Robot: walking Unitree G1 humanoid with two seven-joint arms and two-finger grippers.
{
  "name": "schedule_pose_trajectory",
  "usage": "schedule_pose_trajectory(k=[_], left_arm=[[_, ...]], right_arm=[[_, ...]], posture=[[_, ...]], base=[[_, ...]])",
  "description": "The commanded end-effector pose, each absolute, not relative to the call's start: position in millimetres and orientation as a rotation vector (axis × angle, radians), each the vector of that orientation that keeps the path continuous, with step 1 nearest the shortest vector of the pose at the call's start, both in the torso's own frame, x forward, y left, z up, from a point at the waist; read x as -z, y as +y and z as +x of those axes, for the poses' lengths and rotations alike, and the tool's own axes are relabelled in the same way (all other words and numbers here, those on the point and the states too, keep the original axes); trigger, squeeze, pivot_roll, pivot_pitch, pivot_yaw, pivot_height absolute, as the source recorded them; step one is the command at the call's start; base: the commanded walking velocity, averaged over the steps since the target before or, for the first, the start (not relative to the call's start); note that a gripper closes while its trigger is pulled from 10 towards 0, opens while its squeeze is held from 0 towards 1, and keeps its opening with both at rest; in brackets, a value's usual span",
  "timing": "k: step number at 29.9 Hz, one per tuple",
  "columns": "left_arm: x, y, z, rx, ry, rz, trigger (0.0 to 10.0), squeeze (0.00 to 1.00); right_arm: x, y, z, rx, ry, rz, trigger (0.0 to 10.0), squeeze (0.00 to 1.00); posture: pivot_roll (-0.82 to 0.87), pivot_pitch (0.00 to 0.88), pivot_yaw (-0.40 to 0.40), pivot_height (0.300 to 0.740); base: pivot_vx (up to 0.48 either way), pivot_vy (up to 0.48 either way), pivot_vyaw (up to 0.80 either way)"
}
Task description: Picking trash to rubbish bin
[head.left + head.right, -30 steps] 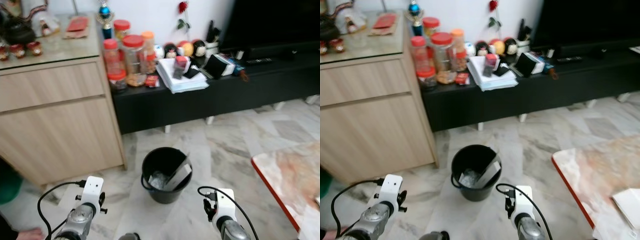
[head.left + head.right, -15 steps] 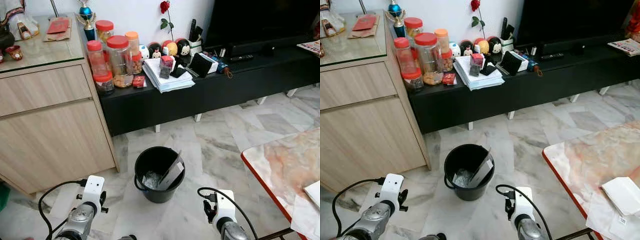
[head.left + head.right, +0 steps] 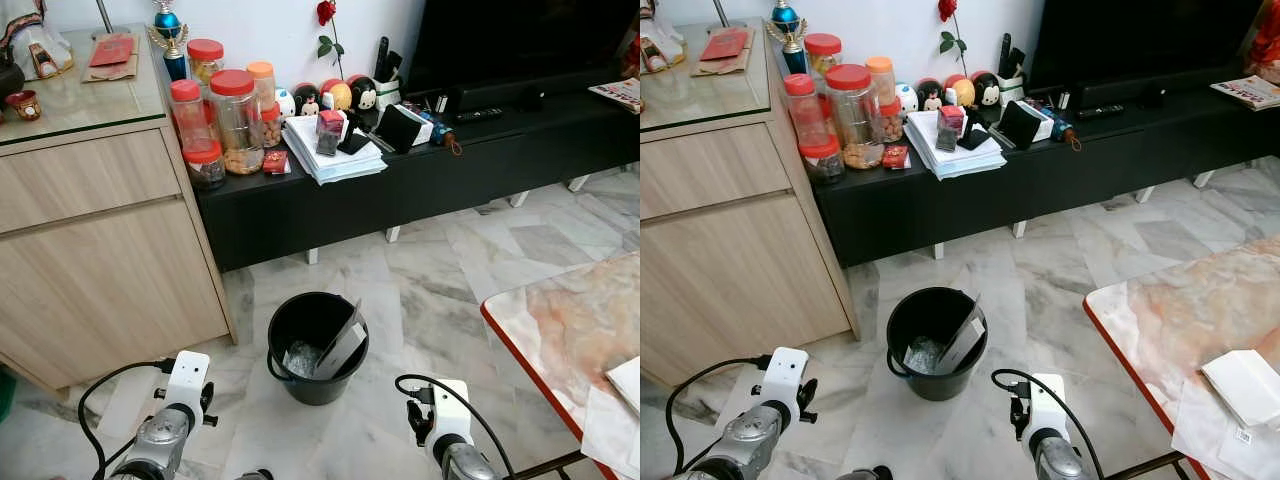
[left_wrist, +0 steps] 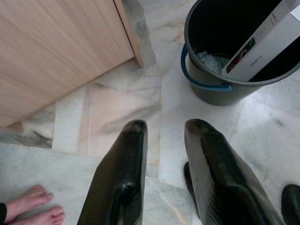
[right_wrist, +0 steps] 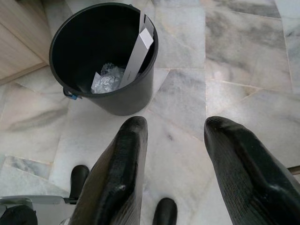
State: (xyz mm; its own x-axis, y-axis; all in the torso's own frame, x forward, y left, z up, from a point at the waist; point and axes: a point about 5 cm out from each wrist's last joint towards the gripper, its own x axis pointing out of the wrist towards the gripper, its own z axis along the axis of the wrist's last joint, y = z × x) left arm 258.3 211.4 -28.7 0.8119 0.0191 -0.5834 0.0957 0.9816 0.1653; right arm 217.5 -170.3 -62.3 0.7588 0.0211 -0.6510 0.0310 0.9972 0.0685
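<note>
Bin: black rubbish bin (image 3: 317, 347) sits on the marble floor (image 3: 440, 290) at 12 o'clock, box and crumpled wrapper inside | Pincers: left pincer (image 4: 164, 140) and right pincer (image 5: 176, 140) both open, holding nothing | Tip: turn to 3 o'clock, find paper (image 3: 1240, 385) on the bench (image 3: 1180, 320), grab softly.

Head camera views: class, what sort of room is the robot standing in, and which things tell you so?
Most likely a home living room: a large television on a long low black TV console, a wooden sideboard beside it, and a marble-tiled floor with a black rubbish bin.
</note>
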Motion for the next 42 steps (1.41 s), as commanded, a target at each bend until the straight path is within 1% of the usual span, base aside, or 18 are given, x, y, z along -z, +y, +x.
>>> schedule_pose_trajectory(k=[1, 38, 42], left_arm=[[29.7, 208.9, 258.0, 0.043, 0.628, 0.175, 10.0, 0.00], [28.5, 206.6, 260.0, 0.042, 0.619, 0.171, 10.0, 0.00], [28.9, 207.2, 259.8, 0.037, 0.627, 0.189, 10.0, 0.00]], right_arm=[[64.0, -173.0, 213.9, 0.024, 0.714, 0.087, 10.0, 0.00], [61.8, -172.6, 217.3, 0.025, 0.699, 0.097, 10.0, 0.00], [62.0, -172.9, 217.0, 0.027, 0.701, 0.096, 10.0, 0.00]], posture=[[0.13, 0.096, -0.032, 0.740], [0.13, 0.116, -0.034, 0.740], [0.13, 0.118, -0.036, 0.740]], base=[[-0.262, 0.000, 0.00], [-0.286, 0.000, 0.00], [0.000, 0.000, 0.00]])
